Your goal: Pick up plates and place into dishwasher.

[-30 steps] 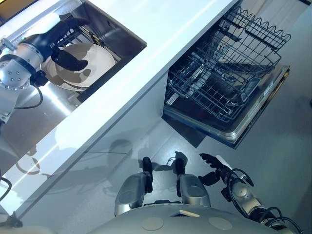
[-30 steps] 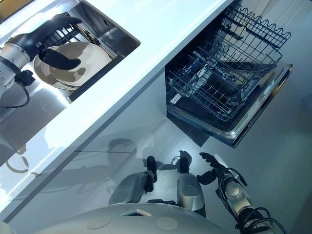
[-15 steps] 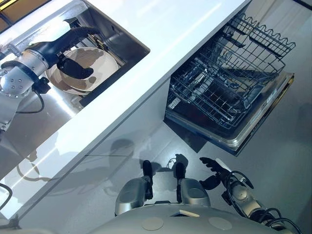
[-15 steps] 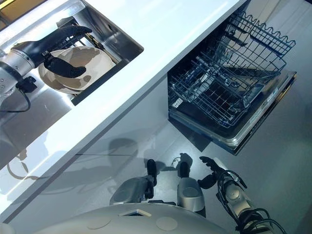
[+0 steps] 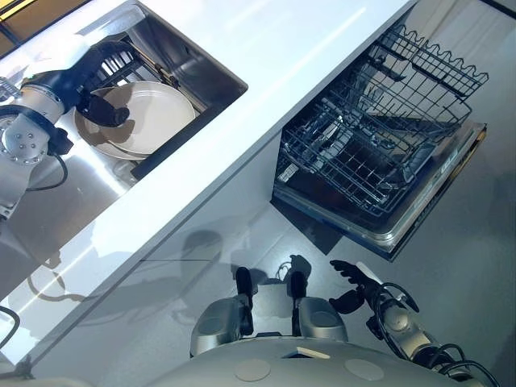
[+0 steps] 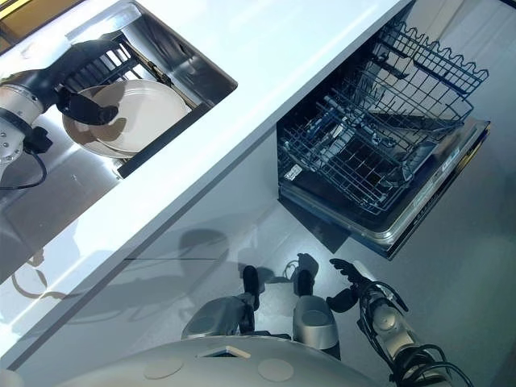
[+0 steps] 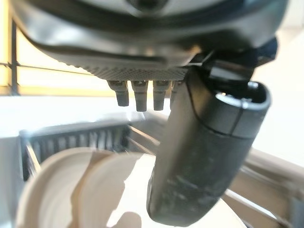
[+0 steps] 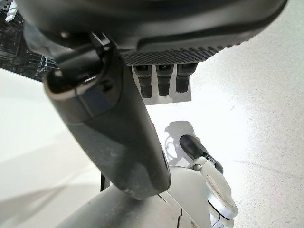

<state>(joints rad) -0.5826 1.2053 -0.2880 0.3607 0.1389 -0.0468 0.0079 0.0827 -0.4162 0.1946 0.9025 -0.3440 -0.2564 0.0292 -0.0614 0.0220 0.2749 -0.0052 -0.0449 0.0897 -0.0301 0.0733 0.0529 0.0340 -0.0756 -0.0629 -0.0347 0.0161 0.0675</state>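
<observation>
A stack of cream plates [image 5: 153,117] lies in the steel sink [image 5: 197,68], up against a dark dish rack at the sink's far end. My left hand [image 5: 95,98] is over the plates' left rim, open, with the thumb [image 7: 204,156] stretched just above the top plate [image 7: 109,185] and the fingers straight towards the rack. The dishwasher [image 5: 379,218] stands open at the right, its lower wire rack [image 5: 363,153] pulled out. My right hand [image 5: 355,284] hangs low near the floor, open and holding nothing.
A white countertop [image 5: 266,48] runs between the sink and the dishwasher. An upper wire rack [image 5: 431,56] juts out above the lower one. Grey floor lies in front of the open dishwasher door.
My left hand has drawn back from the middle of the top plate to its left rim. The plates lie as before. The right hand has not moved.
</observation>
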